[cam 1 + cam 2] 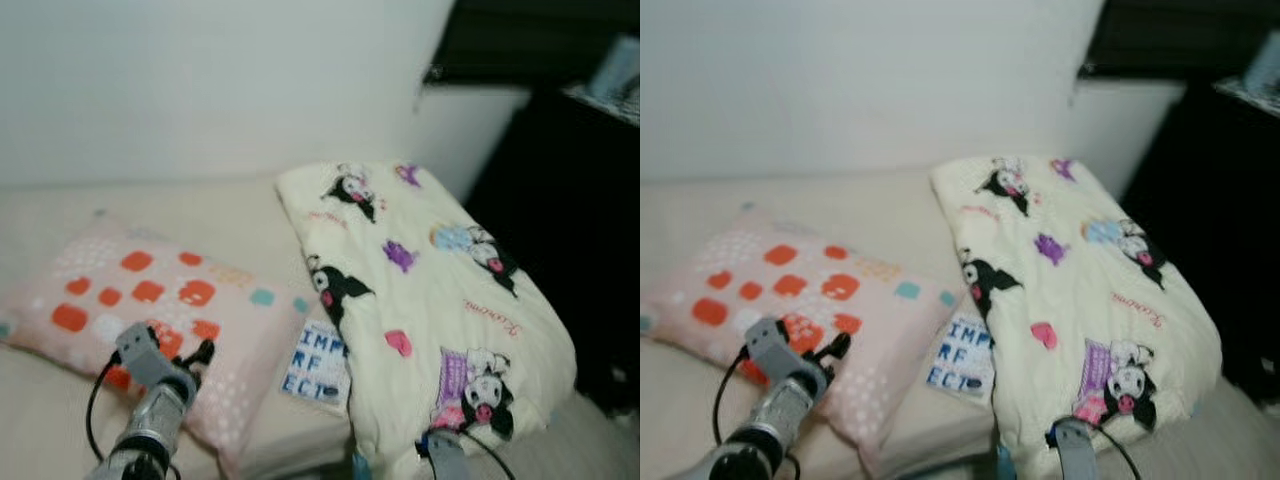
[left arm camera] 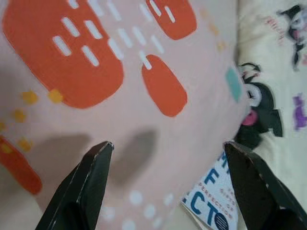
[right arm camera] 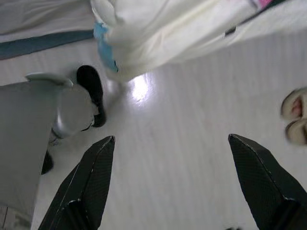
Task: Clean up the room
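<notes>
Pillow (image 1: pixel 150 300): pink with orange patches, lying on the bed (image 1: pixel 230 215) near the wall.
Left gripper (image 2: pixel 168 148): hovering just above the pillow, fingers spread wide, holding nothing.
Quilt (image 1: pixel 430 300): cream, cartoon-printed, folded on the bed beside the pillow (its end hangs over the bed's edge).
Book: between pillow and quilt.
Right gripper (image 3: pixel 170 143): low, pointed at the pale floor (image 3: pixel 192 158), fingers wide apart, empty.
</notes>
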Tool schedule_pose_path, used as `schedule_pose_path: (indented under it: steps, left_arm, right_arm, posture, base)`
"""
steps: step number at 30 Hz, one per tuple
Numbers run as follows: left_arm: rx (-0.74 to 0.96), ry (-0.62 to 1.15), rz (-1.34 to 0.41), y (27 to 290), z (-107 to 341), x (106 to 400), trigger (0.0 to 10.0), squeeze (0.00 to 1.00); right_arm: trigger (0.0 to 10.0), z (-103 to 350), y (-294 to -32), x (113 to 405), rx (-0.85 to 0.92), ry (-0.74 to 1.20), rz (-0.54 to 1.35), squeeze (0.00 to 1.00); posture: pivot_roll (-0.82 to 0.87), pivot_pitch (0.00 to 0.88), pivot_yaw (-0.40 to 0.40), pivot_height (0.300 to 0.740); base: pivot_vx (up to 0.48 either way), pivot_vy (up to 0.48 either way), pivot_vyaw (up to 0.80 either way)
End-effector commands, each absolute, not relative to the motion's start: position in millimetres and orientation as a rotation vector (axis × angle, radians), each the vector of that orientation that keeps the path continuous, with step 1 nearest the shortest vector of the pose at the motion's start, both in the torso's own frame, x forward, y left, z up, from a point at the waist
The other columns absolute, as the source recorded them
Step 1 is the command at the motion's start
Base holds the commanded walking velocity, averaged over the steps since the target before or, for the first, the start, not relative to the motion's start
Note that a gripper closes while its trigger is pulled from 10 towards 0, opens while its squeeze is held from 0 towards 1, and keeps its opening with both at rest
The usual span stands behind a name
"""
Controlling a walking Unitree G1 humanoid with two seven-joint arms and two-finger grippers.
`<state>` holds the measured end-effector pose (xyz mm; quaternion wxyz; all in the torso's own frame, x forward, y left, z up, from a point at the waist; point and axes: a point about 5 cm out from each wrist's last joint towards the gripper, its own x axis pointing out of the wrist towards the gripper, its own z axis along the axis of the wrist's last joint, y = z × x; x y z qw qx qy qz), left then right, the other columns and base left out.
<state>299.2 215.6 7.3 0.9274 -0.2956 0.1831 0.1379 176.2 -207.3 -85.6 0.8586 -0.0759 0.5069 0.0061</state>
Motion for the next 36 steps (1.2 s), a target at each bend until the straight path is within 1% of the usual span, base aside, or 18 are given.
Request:
schedule_pose_path:
  steps: [1, 2, 3, 4, 6, 8, 13, 17, 19, 21, 22, 25, 28, 36]
  left_arm:
    - [-0.55, 0.355, 0.416, 236.3, 12.9, 298.8, 10.0, 0.0]
    - [-0.55, 0.355, 0.416, 236.3, 12.9, 298.8, 10.0, 0.0]
    - [-0.521, 0.348, 0.489, 247.1, 15.6, 297.6, 10.0, 0.0]
    - [-0.521, 0.348, 0.489, 247.1, 15.6, 297.6, 10.0, 0.0]
    - [-0.481, 0.313, 0.604, 268.6, 25.5, 297.6, 10.0, 0.0]
    - [-0.469, 0.286, 0.665, 280.5, 32.6, 298.0, 10.0, 0.0]
    - [-0.451, 0.284, 0.695, 289.1, 35.6, 296.5, 10.0, 0.0]
    - [-0.486, 0.316, 0.706, 290.2, 29.5, 291.9, 10.0, 0.0]
    - [-0.542, 0.332, 0.691, 284.8, 24.0, 290.4, 10.0, 0.0]
    - [-0.542, 0.332, 0.691, 284.8, 24.0, 290.4, 10.0, 0.0]
    - [-0.652, 0.311, 0.669, 277.2, 22.4, 293.2, 10.0, 0.0]
    - [-0.652, 0.311, 0.669, 277.2, 22.4, 293.2, 10.0, 0.0]
    - [-0.749, 0.264, 0.644, 274.4, 27.2, 299.2, 10.0, 0.0]
    - [-0.764, 0.177, 0.552, 277.6, 44.4, 311.6, 10.0, 0.0]
  right_arm:
    - [10.0, -83.3, -210.6, 179.3, -0.16, 1.043, 0.011, 0.0]
    - [10.0, -83.3, -210.6, 179.3, -0.16, 1.043, 0.011, 0.0]
    - [10.0, -83.1, -210.3, 179.7, -0.156, 1.04, 0.012, 0.0]
    - [10.0, -83.1, -210.3, 179.7, -0.156, 1.04, 0.012, 0.0]
    - [10.0, -83.3, -210.4, 179.4, -0.154, 1.043, 0.01, 0.0]
    - [10.0, -83.6, -210.7, 178.9, -0.161, 1.05, 0.009, 0.0]
    - [10.0, -84.3, -211.0, 177.6, -0.164, 1.061, 0.003, 0.0]
    - [10.0, -84.1, -210.8, 177.9, -0.146, 1.057, -0.003, 0.0]
    - [10.0, -83.0, -211.1, 180.0, -0.124, 1.043, -0.013, 0.0]
    - [10.0, -83.0, -211.1, 180.0, -0.124, 1.043, -0.013, 0.0]
    - [10.0, -78.8, -209.9, 188.6, -0.091, 1.003, -0.024, 0.0]
    - [10.0, -78.8, -209.9, 188.6, -0.091, 1.003, -0.024, 0.0]
    - [10.0, -71.9, -205.8, 202.2, -0.053, 0.945, -0.015, 0.0]
    - [10.0, -63.1, -193.7, 218.3, 0.025, 0.857, 0.042, 0.0]
  posture:
    - [-0.16, 0.072, -0.085, 0.728]
    - [-0.16, 0.072, -0.085, 0.728]
    - [-0.16, 0.071, -0.084, 0.728]
    - [-0.16, 0.071, -0.084, 0.728]
    - [-0.16, 0.069, -0.083, 0.728]
    - [-0.17, 0.069, -0.08, 0.728]
    - [-0.17, 0.067, -0.073, 0.713]
    - [-0.18, 0.069, -0.071, 0.703]
    - [-0.19, 0.08, -0.069, 0.693]
    - [-0.19, 0.08, -0.069, 0.693]
    - [-0.2, 0.093, -0.068, 0.678]
    - [-0.2, 0.093, -0.068, 0.673]
    - [-0.22, 0.109, -0.064, 0.658]
    - [-0.24, 0.15, -0.057, 0.638]
  base:
    - [0.0, 0.0, 0.0]
    - [0.0, 0.0, 0.0]
    - [0.0, 0.0, 0.0]
    - [0.0, 0.0, 0.0]
    - [0.0, 0.0, 0.0]
    - [0.0, 0.0, 0.0]
    - [0.0, 0.0, 0.0]
    - [0.0, 0.0, 0.0]
    - [0.0, 0.0, 0.0]
    - [0.0, 0.0, 0.0]
    - [0.0, 0.0, 0.0]
    - [0.0, 0.0, 0.0]
    - [0.0, 0.0, 0.0]
    - [0.0, 0.0, 0.0]
